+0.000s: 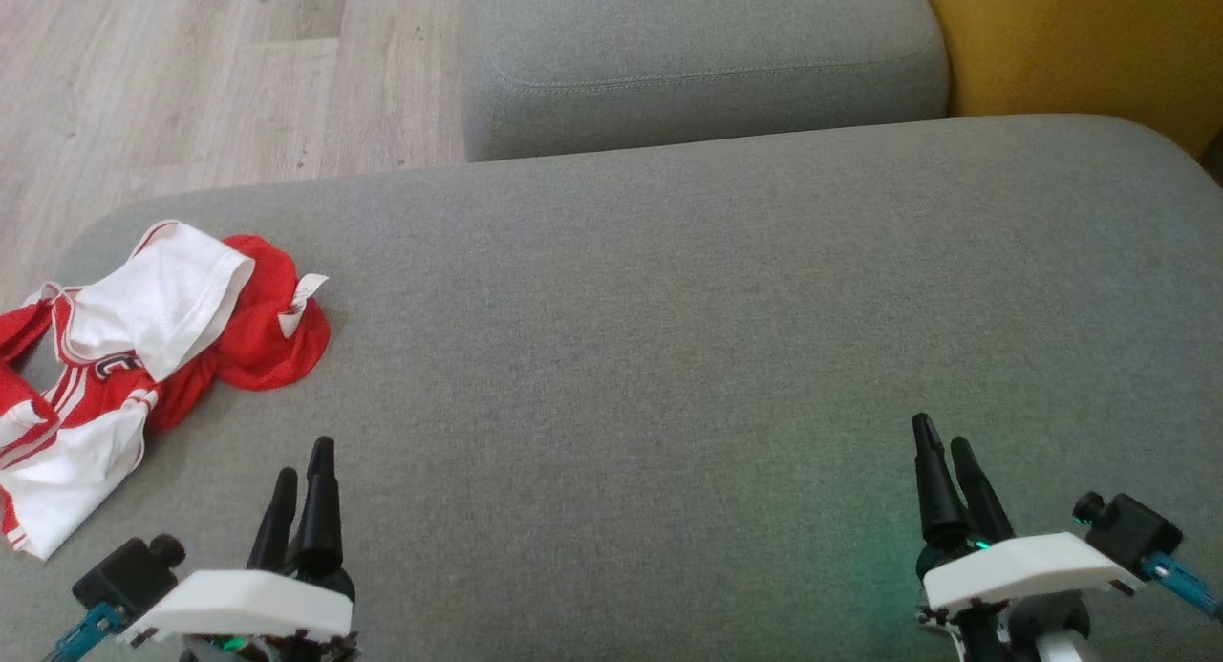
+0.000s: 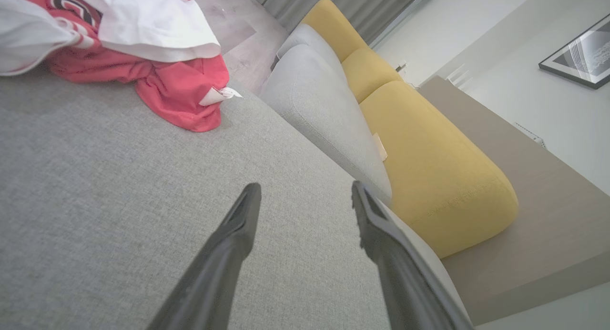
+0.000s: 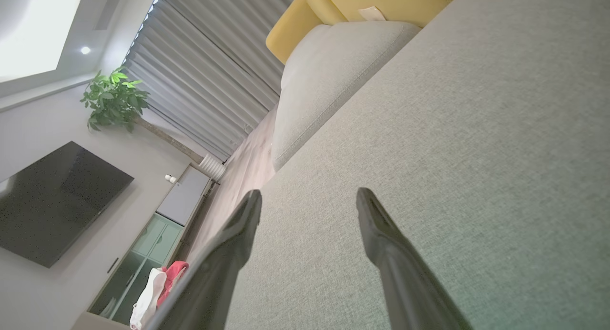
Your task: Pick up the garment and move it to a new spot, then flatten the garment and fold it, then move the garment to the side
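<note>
Garment (image 1: 143, 347), red-and-white jersey, crumpled in heap at left edge of head view, close to rim of grey sofa seat (image 1: 669, 309). Guessing pickup comes first, nothing flattened yet. Left hand (image 1: 304, 458) lower left, just below heap, fingers spread wide, holding nothing. Closest, so probably the grabber. Right hand (image 1: 941, 431) lower right, well apart, also wide open, empty, over bare cushion with plenty of folding room.
</note>
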`<state>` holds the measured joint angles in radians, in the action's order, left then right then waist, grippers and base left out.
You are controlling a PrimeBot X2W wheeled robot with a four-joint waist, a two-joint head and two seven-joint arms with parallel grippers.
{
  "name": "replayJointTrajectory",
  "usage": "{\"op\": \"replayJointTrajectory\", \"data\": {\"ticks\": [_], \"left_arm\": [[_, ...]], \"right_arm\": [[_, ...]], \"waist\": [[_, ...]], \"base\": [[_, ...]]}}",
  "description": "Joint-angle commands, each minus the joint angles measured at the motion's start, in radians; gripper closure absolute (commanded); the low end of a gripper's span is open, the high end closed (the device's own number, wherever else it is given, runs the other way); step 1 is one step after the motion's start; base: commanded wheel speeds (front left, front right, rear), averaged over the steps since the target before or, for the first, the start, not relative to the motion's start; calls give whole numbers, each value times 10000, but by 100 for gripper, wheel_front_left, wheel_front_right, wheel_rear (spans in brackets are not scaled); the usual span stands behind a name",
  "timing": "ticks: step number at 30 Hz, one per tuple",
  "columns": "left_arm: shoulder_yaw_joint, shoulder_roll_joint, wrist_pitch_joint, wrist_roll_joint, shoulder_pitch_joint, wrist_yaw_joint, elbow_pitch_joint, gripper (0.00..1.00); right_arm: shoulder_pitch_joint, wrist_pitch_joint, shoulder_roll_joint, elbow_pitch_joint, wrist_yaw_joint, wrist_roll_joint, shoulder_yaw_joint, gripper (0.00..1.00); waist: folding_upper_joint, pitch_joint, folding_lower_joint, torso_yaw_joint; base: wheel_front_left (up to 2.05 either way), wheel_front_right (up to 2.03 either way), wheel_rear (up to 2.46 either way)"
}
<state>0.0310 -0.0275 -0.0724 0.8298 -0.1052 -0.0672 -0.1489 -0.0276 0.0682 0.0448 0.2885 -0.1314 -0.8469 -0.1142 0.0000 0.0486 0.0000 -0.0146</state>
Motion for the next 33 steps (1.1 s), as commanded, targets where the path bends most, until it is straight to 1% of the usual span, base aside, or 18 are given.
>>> {"op": "replayJointTrajectory", "data": {"ticks": [1, 12, 20, 27, 33], "left_arm": [[-91, -129, -128, -333, 280, 69, 459, 0], [73, -146, -450, -1577, 208, 279, 697, 0], [199, -157, -655, -2400, 176, 353, 927, 0], [447, -171, -889, -3393, 145, 484, 1188, 0], [556, -180, -1063, -4160, 100, 490, 1365, 0]], "right_arm": [[540, 155, 69, -388, 4, 339, -211, 0], [523, 480, 40, -536, 5, 1708, -525, 0], [560, 686, 38, -613, 5, 2509, -780, 0], [613, 923, 40, -717, 5, 3463, -1045, 0], [642, 1099, 42, -874, 6, 4198, -1289, 0]], "waist": [[0, 9, 0, -7], [0, 3, 0, -57], [0, 2, 0, -67], [0, 52, 0, -84], [0, 102, 0, -70]], "base": [[0, 0, 0], [0, 0, 0], [0, 0, 0], [0, 0, 0], [0, 0, 0]]}}
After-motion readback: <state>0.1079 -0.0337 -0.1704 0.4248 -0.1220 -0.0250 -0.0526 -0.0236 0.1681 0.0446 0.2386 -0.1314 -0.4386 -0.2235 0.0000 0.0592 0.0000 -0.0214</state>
